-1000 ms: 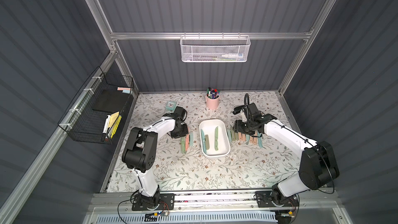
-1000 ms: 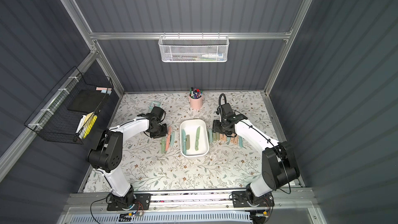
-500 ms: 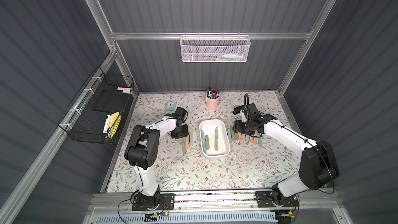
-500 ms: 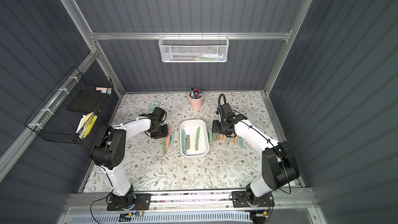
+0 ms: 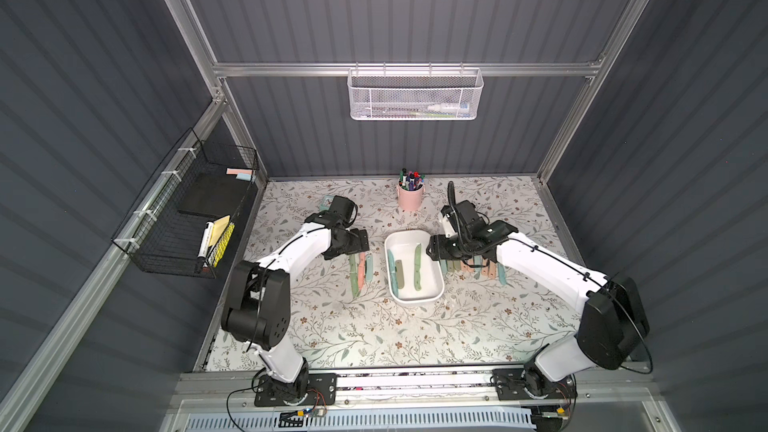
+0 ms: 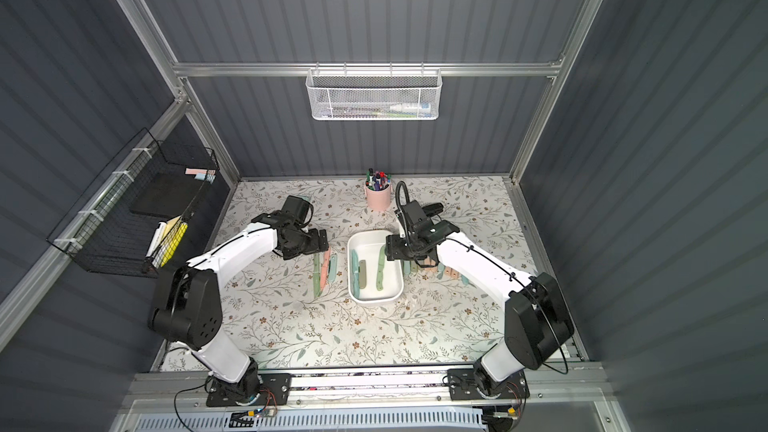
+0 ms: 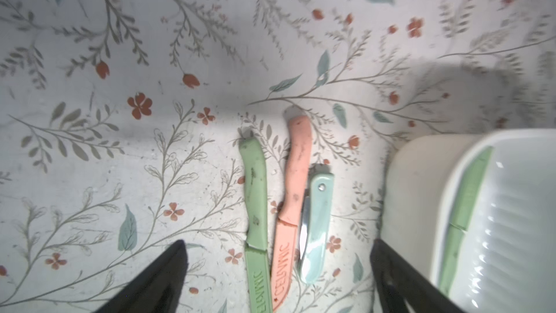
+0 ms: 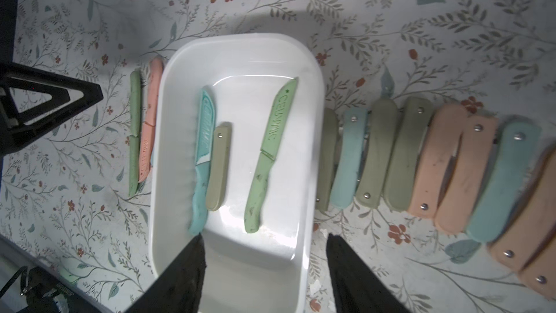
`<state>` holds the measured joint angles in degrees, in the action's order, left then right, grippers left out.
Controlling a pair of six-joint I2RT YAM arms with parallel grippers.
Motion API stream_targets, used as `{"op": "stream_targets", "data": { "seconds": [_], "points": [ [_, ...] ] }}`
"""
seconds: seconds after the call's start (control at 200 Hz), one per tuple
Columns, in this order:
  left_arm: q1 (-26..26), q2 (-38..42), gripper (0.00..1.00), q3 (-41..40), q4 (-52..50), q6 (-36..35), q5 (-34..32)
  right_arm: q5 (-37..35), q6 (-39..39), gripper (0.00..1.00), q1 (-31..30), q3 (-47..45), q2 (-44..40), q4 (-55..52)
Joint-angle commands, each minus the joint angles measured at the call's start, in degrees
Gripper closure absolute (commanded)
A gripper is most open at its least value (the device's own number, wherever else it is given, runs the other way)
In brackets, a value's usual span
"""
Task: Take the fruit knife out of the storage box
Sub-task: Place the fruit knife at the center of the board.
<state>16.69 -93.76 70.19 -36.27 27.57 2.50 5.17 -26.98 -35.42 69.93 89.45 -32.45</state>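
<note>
The white storage box (image 5: pixel 415 297) (image 6: pixel 376 300) stands mid-table. Three fruit knives lie in it: a teal sheathed one (image 8: pixel 204 158), a folded olive one (image 8: pixel 219 167) and a green sheathed one (image 8: pixel 269 158). My right gripper (image 8: pixel 264 236) (image 5: pixel 434 253) hovers open above the box's far end, one finger over the inside and the other outside the wall. Left of the box lie a green knife (image 7: pixel 255 206), a pink knife (image 7: pixel 293 200) and a folded light-blue knife (image 7: pixel 316 227). My left gripper (image 7: pixel 278 241) (image 5: pixel 360 245) stands wide open above them, holding nothing.
A row of several folded knives (image 8: pixel 421 158) (image 5: pixel 473 268) lies side by side right of the box. A pink pen cup (image 5: pixel 410 197) stands behind it. A white mesh basket (image 5: pixel 413 95) hangs on the back wall, a black wire basket (image 5: pixel 195 218) on the left wall.
My left gripper's jaws have gone from shut to wide open over the knives left of the box. The right arm has moved left and a little up.
</note>
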Motion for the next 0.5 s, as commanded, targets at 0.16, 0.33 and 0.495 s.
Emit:
{"op": "stream_targets", "data": {
  "seconds": [0.16,0.33,0.495],
  "points": [
    [-0.34,8.55,0.01,1.30,-4.30,-5.86,6.21,-4.98,-1.27,0.32,-5.92,9.33,11.65,-8.58],
    [-0.34,11.78,0.01,-0.72,-5.23,-10.95,9.11,-5.72,-3.84,0.33,-6.58,15.73,19.73,-14.60],
    [-0.34,14.48,0.00,-2.59,-4.69,-9.45,7.94,-7.69,-6.38,0.34,-7.12,20.06,25.43,-18.32]
  ]
}}
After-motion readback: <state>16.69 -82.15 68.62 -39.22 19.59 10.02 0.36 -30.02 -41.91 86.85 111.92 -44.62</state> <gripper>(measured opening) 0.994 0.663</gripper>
